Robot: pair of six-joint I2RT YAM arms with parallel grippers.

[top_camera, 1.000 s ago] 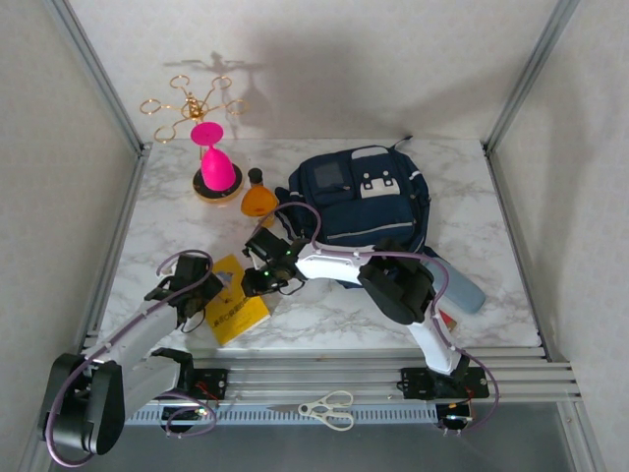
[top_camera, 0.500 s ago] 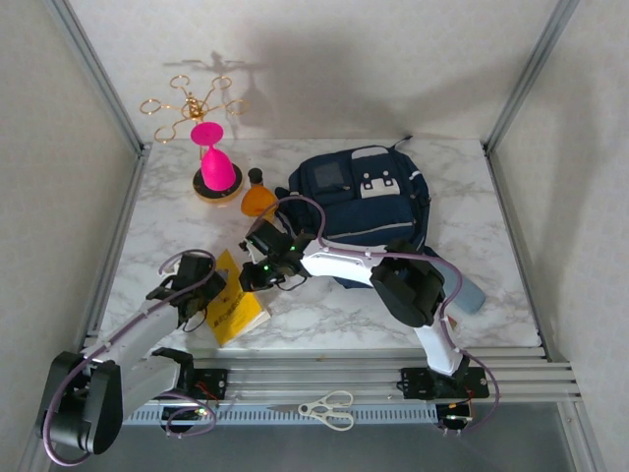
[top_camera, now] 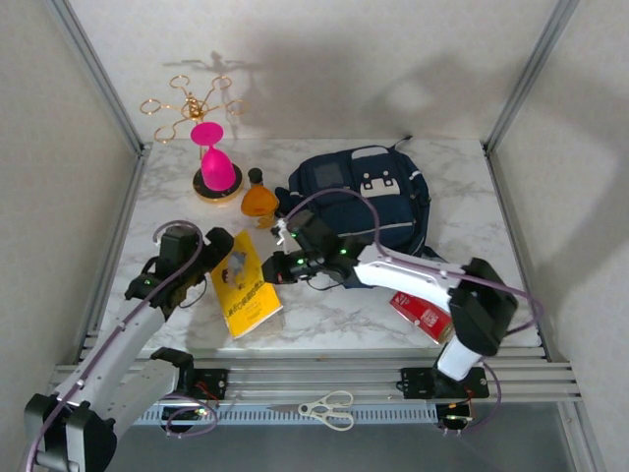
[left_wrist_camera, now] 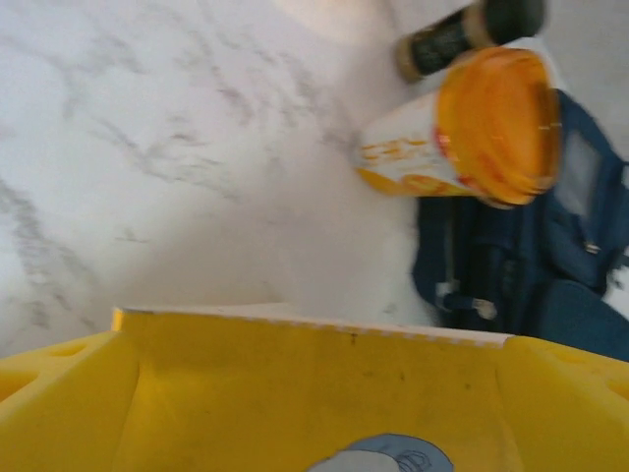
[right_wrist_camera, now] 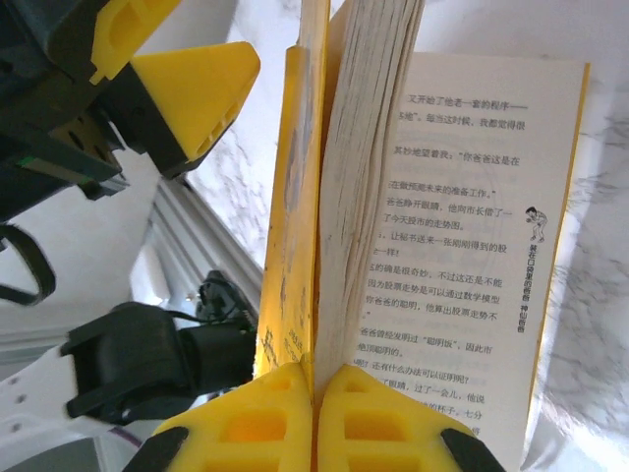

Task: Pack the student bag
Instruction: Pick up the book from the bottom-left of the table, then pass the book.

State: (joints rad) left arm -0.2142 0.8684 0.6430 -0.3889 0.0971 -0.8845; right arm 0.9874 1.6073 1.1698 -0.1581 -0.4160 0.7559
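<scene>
The navy student bag (top_camera: 359, 202) lies at the back middle of the table; its side is in the left wrist view (left_wrist_camera: 565, 246). In front of it a yellow book (top_camera: 246, 290) is half open. My right gripper (top_camera: 279, 267) is shut on the book's right edge, and its yellow fingertips (right_wrist_camera: 265, 423) pinch the cover and some pages (right_wrist_camera: 364, 197) together. A printed page (right_wrist_camera: 472, 256) falls open to the right. My left gripper (top_camera: 216, 243) is open at the book's upper left corner, with both fingers (right_wrist_camera: 192, 93) beside the cover and apart from it. The cover (left_wrist_camera: 314, 393) spans the space between them.
An orange-lidded tub stands by the bag's left side (left_wrist_camera: 491, 128). A pink glass (top_camera: 216, 167) on a dark base and a gold wire rack (top_camera: 192, 103) stand at the back left. A red box (top_camera: 423, 315) is front right. Scissors (top_camera: 329, 408) rest on the front rail.
The right arm swung out to the right, uncovering the red box, and its gripper drew the book's edge rightward. The left gripper moved away from me along the book's left side.
</scene>
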